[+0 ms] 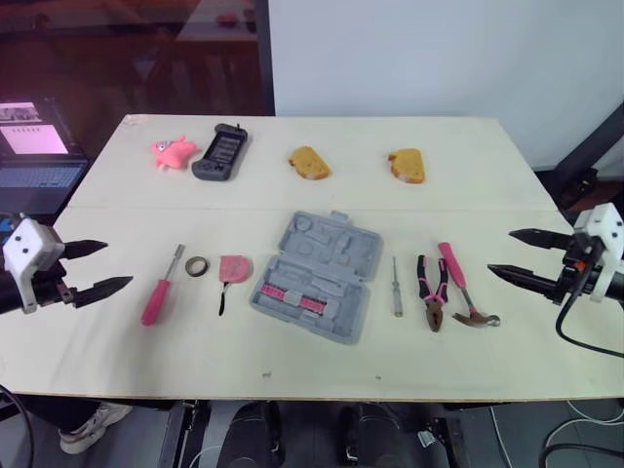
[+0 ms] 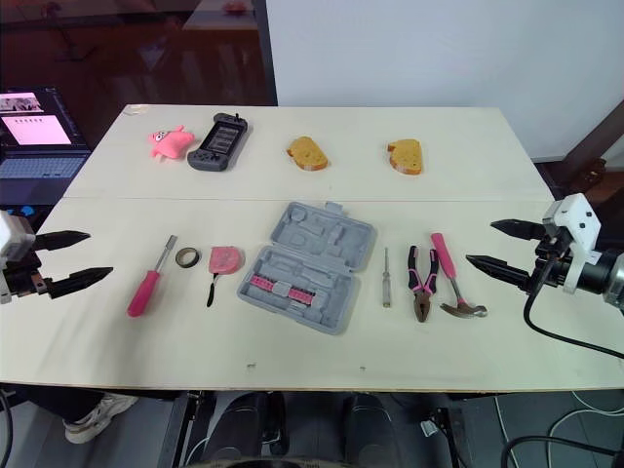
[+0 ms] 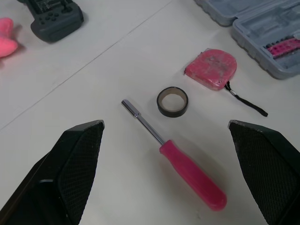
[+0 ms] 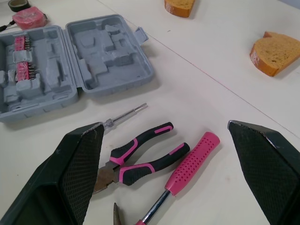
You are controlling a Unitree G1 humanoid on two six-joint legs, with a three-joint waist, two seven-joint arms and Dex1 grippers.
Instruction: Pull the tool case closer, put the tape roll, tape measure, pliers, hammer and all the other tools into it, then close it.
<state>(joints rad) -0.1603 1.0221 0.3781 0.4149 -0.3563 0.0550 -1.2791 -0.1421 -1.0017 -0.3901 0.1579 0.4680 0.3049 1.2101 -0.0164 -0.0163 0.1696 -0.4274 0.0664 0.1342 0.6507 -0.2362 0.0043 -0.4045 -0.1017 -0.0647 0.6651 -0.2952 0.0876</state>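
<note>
Both grippers hung over the table's side edges, fingers spread, holding nothing.

The grey tool case [image 1: 317, 278] lay open in the middle of the table [image 1: 292, 356], with nothing touching it. Left of it lay the tape measure [image 1: 235, 266], the tape roll [image 1: 197, 265] and a pink-handled screwdriver [image 1: 156, 297], with the left gripper [image 1: 117, 264] well out beyond them. To the right lay a thin screwdriver [image 1: 397, 288], the pliers [image 1: 433, 292] and the hammer [image 1: 463, 288], with the right gripper [image 1: 500, 253] just past the hammer. Along the far side sat a pink toy [image 1: 173, 153], a dark handheld console [image 1: 219, 152] and two bread slices [image 1: 309, 163].
</note>
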